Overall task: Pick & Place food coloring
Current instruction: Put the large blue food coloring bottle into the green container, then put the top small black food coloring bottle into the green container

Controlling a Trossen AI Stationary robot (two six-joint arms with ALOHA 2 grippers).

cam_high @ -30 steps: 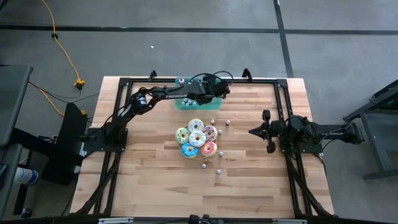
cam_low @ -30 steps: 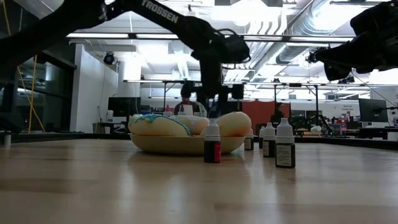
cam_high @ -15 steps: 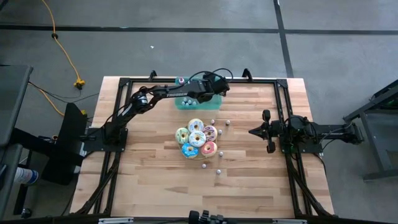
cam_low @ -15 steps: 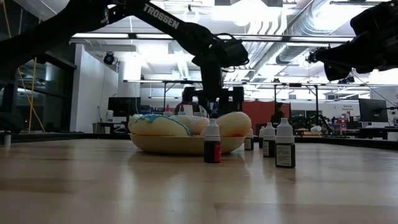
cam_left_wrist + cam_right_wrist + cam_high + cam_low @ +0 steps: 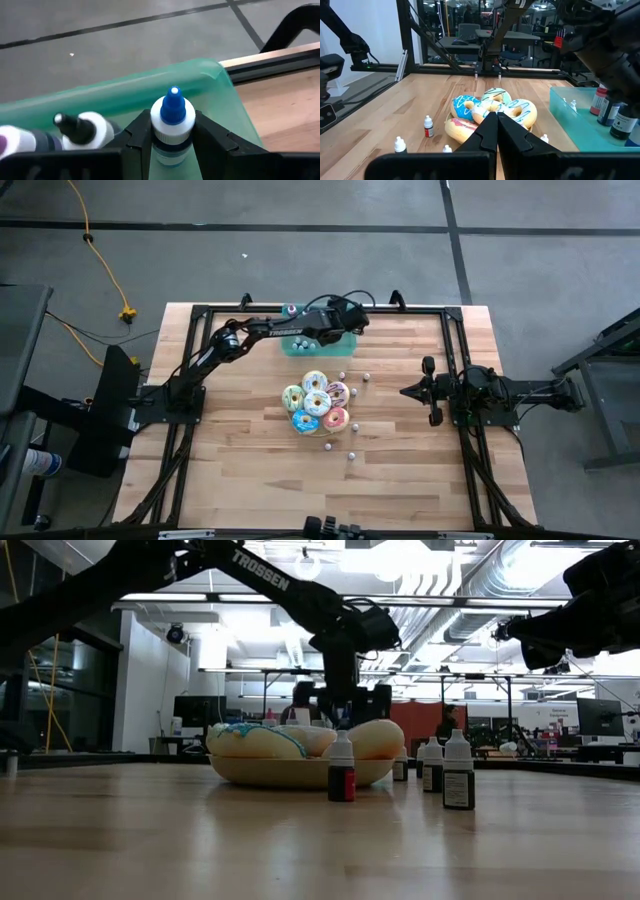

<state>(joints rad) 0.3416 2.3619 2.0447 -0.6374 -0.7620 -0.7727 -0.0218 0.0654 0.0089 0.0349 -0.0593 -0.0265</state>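
Seen from above, we find the wooden table [image 5: 250, 470] evenly and softly lit, with only faint shadows beneath the arms. At table height, bright ceiling lights [image 5: 400, 555] glare behind the scene, so we see the arms as dark silhouettes and a pale sheen on the tabletop, whose nearest part is blurred. In the left wrist view we note the blue-capped bottle [image 5: 172, 122] fairly sharp while the dark fingers [image 5: 137, 145] beside it are soft.

My left gripper [image 5: 172, 137] reaches over the tray [image 5: 125, 92], fingers clamping a bottle [image 5: 172, 120]. My right gripper [image 5: 496, 131] waits beside the donuts [image 5: 492, 107], fingers together.
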